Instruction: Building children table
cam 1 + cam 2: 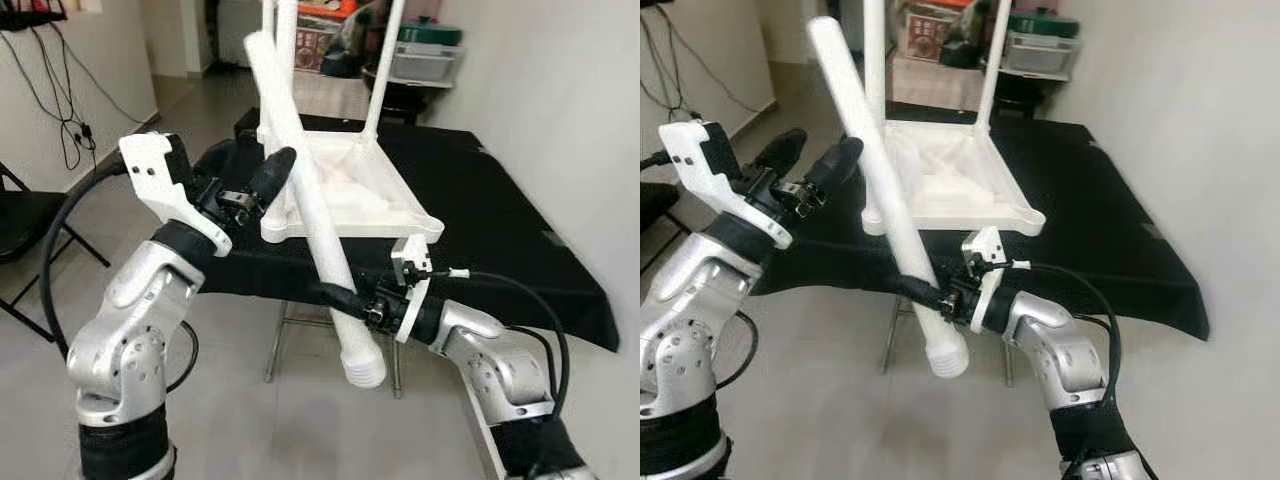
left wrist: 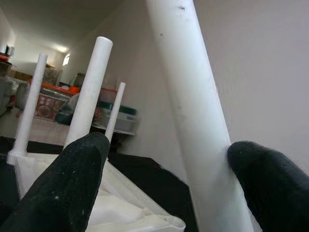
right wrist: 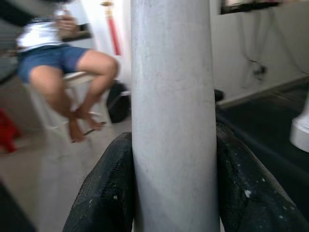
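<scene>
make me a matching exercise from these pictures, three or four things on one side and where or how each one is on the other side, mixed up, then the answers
Things:
1. loose white leg
2. white tabletop
3. left gripper
4. black cloth

States:
A. upside down, with legs pointing up
B. open, one finger touching the loose leg
C. clamped in the right gripper, tilted
D. spread over the table, under the white tabletop

Pairs: 1-C, 2-A, 3-B, 4-D
</scene>
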Controlling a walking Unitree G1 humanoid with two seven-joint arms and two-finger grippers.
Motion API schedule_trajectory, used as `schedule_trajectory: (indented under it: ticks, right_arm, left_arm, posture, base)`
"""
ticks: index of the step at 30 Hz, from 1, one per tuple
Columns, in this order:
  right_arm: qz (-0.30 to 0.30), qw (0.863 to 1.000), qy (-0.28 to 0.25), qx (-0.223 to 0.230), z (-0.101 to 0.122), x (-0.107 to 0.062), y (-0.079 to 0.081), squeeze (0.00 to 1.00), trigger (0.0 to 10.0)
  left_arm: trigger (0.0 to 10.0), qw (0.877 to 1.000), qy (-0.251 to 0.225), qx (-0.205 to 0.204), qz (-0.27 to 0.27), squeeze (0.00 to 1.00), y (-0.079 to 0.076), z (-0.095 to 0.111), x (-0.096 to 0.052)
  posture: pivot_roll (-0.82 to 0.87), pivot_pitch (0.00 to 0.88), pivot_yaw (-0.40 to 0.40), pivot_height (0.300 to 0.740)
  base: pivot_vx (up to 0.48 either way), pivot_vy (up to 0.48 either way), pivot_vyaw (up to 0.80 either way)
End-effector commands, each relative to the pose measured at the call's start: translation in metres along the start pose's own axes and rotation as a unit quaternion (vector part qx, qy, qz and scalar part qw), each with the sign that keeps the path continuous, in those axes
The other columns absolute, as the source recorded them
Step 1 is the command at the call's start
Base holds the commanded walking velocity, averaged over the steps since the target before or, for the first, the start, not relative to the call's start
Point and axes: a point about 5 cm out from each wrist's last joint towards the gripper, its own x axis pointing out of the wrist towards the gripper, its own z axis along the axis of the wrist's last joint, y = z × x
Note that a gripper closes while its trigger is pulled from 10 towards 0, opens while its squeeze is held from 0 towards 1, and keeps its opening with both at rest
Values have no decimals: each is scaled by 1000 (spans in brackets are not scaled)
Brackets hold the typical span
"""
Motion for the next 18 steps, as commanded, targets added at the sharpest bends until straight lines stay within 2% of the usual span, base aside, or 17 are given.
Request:
schedule_trajectory:
  ticks: [1,3,4,5,7,9,14,15,16,17,18]
  right_arm:
    - [10,1000,-5,-1,3,-2,2,0,10000]
    - [11,1000,-5,-1,4,-2,3,0,10000]
    - [14,1000,-5,-3,4,-1,3,0,10000]
    - [17,1000,-4,-6,4,-1,4,0,10000]
    - [17,1000,-4,-6,4,-1,4,0,10000]
    - [42,999,12,-20,4,-1,10,0,10000]
    - [68,997,27,-37,4,0,15,0,10000]
    - [73,996,30,-43,4,0,16,0,10000]
    - [78,995,35,-48,5,1,17,0,10000]
    - [80,995,37,-51,5,1,17,0,10000]
    - [80,994,41,-58,5,1,17,0,10000]
  left_arm:
    - [10000,1000,6,-16,-14,0,1,-1,4]
    - [10000,1000,5,-20,-15,0,2,-1,6]
    - [10000,999,6,-34,-19,204,4,-2,7]
    - [10000,999,7,-44,-23,1000,4,-4,8]
    - [10000,999,7,-44,-23,1000,4,-4,8]
    - [10000,997,18,-69,-31,1000,6,-8,12]
    - [10000,995,28,-92,-38,1000,8,-9,16]
    - [10000,994,28,-101,-42,698,9,-7,18]
    - [10000,992,28,-111,-45,59,10,-6,19]
    - [10000,992,28,-117,-47,59,10,-5,20]
    - [10000,990,27,-128,-54,0,10,-4,21]
  posture:
    - [-126,0,-98,740]
    - [-126,0,-98,740]
    - [-130,0,-95,740]
    - [-130,0,-95,740]
    - [-130,0,-95,740]
    - [-132,0,-94,740]
    - [-130,0,-93,740]
    - [-130,0,-93,740]
    - [-130,0,-93,740]
    - [-130,0,-93,740]
    - [-129,0,-91,740]
  base:
    - [0,0,0]
    - [0,0,0]
    - [0,0,0]
    - [0,0,0]
    - [0,0,0]
    - [0,0,0]
    - [0,0,0]
    - [0,0,0]
    - [0,0,0]
    - [0,0,0]
    - [0,0,0]
